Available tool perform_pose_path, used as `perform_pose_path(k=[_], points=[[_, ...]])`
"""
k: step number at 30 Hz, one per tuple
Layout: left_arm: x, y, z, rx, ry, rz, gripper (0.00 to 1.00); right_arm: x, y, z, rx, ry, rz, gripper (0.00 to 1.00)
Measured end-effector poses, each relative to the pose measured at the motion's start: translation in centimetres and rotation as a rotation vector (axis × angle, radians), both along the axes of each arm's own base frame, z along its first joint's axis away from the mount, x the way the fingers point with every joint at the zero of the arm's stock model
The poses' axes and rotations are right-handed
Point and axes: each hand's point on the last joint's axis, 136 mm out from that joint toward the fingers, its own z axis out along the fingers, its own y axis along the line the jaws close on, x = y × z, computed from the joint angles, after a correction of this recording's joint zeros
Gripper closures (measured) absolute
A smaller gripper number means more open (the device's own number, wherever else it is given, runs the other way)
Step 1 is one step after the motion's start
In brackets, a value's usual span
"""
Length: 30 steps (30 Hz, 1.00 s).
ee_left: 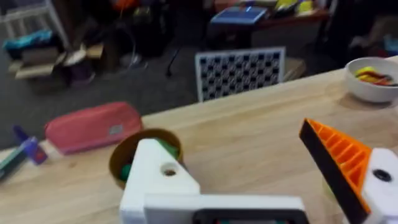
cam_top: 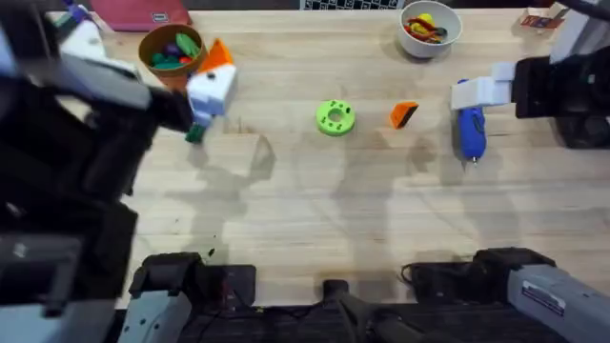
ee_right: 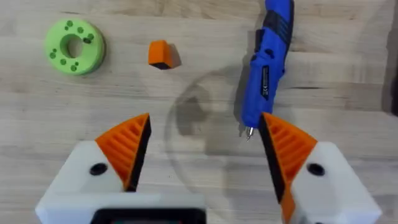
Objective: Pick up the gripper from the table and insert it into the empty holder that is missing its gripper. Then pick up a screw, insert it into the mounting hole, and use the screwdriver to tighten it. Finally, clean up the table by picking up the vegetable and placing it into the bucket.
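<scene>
Two arms here, but the right tool (ee_right: 202, 155) is hovering closest to the blue plastic electric screwdriver (ee_right: 267, 62), its orange pads spread apart; the screwdriver's long axis is lying on the wooden worktop (ee_right: 186, 93), tip probably pointing between them.

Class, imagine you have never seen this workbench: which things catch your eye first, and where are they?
The bright blue electric screwdriver lies at the wooden table's right side, with the right pincer open above its tip. Mid-table sits a lime-green plastic ring with a small orange block to its right. At far left, a brown bucket holds green vegetables.
</scene>
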Motion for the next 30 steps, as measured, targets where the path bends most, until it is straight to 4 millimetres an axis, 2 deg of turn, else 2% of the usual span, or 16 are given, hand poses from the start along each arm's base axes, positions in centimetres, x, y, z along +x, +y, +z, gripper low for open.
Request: perform_pose_path(k=[11,19,30], points=[[-3.6,-1.7,-3.2,-0.027,-0.175,-0.089,0.015,0.0,0.0,0.0,0.000,0.000,0.000,0.008],[-5.3,-3.2,-5.3,-0.024,-0.245,-0.172,0.015,0.0,0.0,0.0,0.000,0.000,0.000,0.008],[-7.1,-6.8,-6.8,-0.020,-0.211,-0.408,0.015,0.0,0.0,0.0,0.000,-0.001,0.000,0.008]])
